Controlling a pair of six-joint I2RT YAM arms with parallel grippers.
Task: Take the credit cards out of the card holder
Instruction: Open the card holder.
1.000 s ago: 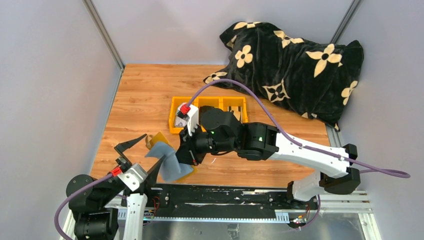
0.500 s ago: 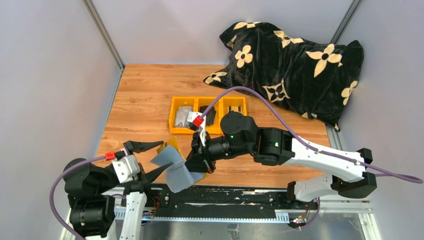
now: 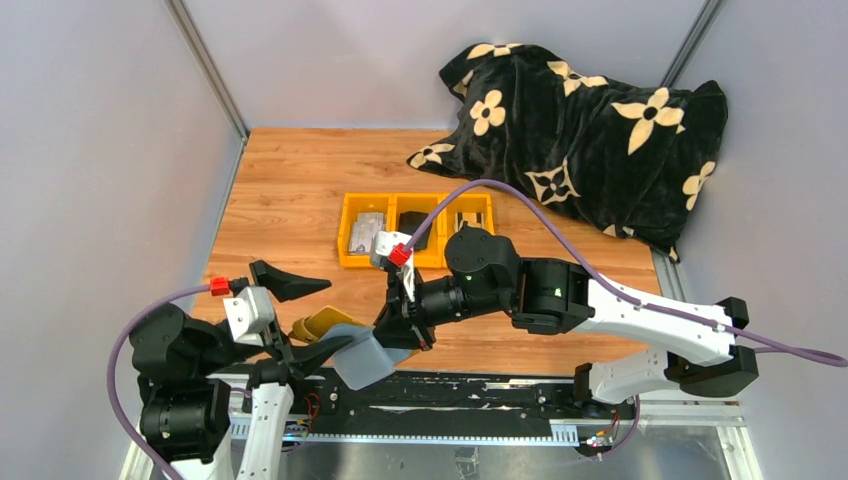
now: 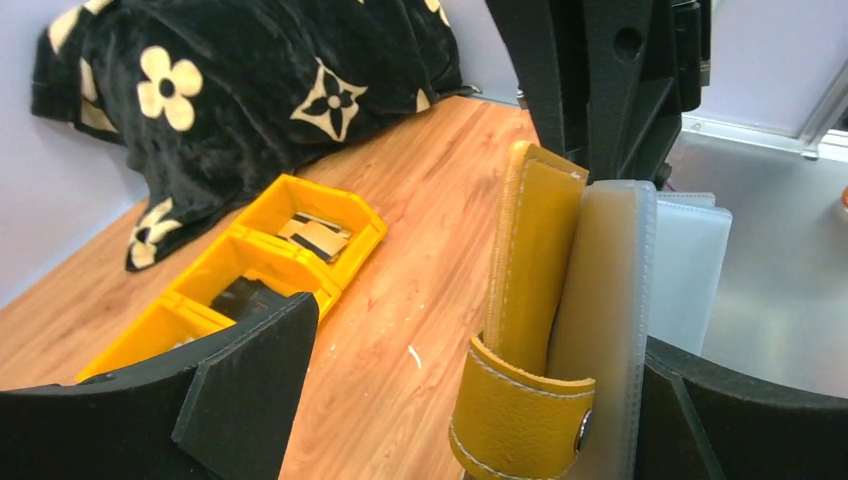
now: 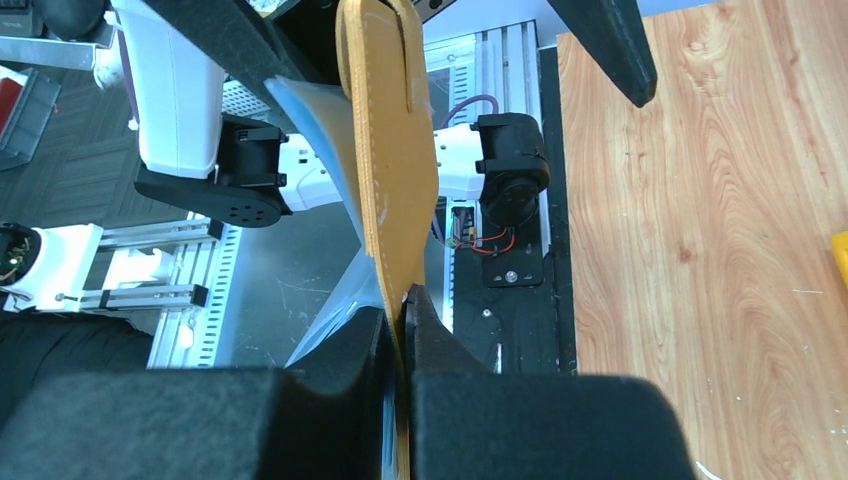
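Down at the near edge, the left gripper gaped wide, one finger either side of the card holder. The holder was held in the air over the table's front edge, mustard cover and grey-blue flaps fanned apart. The right gripper was pinched tight on the holder's edge. Further back the yellow tray sat on the wooden table, credit cards lying in its right compartment, and beyond it slumped the black flowered blanket
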